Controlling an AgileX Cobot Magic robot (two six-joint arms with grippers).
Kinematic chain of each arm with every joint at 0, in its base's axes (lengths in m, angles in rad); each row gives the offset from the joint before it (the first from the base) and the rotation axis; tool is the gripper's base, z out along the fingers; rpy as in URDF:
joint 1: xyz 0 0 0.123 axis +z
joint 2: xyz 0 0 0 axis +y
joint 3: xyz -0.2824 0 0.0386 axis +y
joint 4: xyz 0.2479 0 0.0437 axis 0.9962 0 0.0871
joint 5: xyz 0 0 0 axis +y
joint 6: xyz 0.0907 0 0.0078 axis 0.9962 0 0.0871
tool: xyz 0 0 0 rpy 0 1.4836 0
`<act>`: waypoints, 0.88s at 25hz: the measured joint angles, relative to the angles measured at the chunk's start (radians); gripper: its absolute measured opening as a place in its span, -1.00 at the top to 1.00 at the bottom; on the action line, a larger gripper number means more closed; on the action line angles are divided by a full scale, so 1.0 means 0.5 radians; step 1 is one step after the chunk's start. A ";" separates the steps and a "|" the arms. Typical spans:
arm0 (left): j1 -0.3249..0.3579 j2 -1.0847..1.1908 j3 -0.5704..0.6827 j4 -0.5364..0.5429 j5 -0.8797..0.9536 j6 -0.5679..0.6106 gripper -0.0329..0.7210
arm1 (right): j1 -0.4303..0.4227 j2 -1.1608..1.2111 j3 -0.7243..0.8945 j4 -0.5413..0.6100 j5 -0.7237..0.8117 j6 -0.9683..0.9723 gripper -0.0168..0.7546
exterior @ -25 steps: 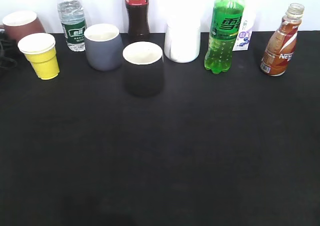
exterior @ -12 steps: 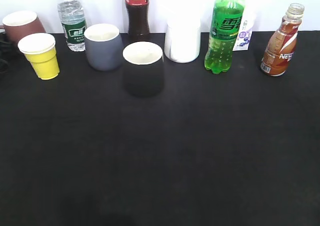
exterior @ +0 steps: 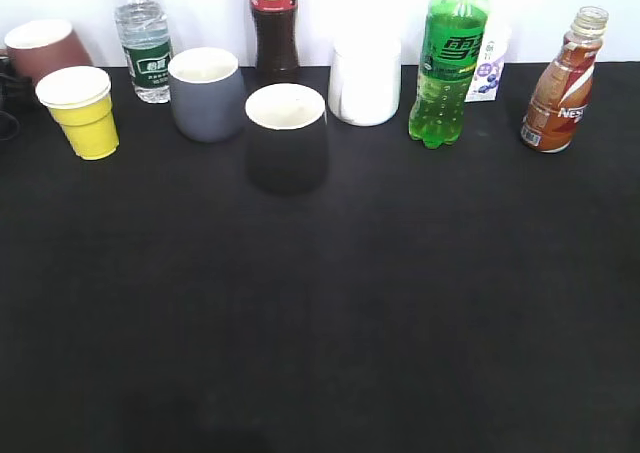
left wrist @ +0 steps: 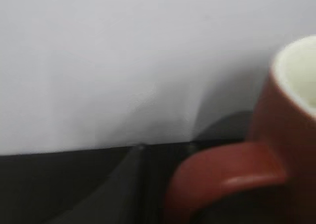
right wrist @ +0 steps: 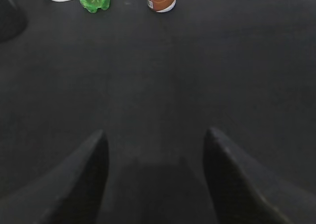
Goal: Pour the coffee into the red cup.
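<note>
Evidently nothing is lifted yet: the curvy brown Nescafe coffee bottle (exterior: 562, 81) stands at the table's far right edge, the brownish-red ceramic mug (exterior: 42, 48) at the far left corner. Right gripper (right wrist: 155, 150) spread, lined toward the bottle; left gripper closing on the mug's handle.

Setting reads as a staged test bench in a lab, not a home or kitchen. My desk (exterior: 320, 303) is covered edge to edge in plain black cloth, backed by a bare white wall (exterior: 200, 13). Along the far edge, drinks and cups stand in a sample-like row: a water bottle (exterior: 143, 48), a cola bottle (exterior: 274, 28), a green soda bottle (exterior: 448, 68), the coffee (exterior: 560, 83), a yellow paper cup (exterior: 82, 111), a grey mug (exterior: 206, 93), a black cup (exterior: 287, 138), a white mug (exterior: 365, 81) and the red cup (exterior: 42, 49). A small carton (exterior: 488, 73) stands behind the green bottle.
</note>
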 joint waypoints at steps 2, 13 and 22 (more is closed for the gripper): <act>0.000 0.002 -0.001 0.046 -0.029 0.000 0.74 | 0.000 0.000 0.000 0.000 0.000 0.000 -0.29; 0.030 -0.272 0.324 0.077 -0.020 0.057 0.75 | 0.000 0.000 0.002 0.000 0.000 0.000 -0.29; 0.079 -1.162 0.907 0.073 -0.023 0.089 0.75 | 0.000 0.000 0.002 0.000 0.000 0.000 -0.29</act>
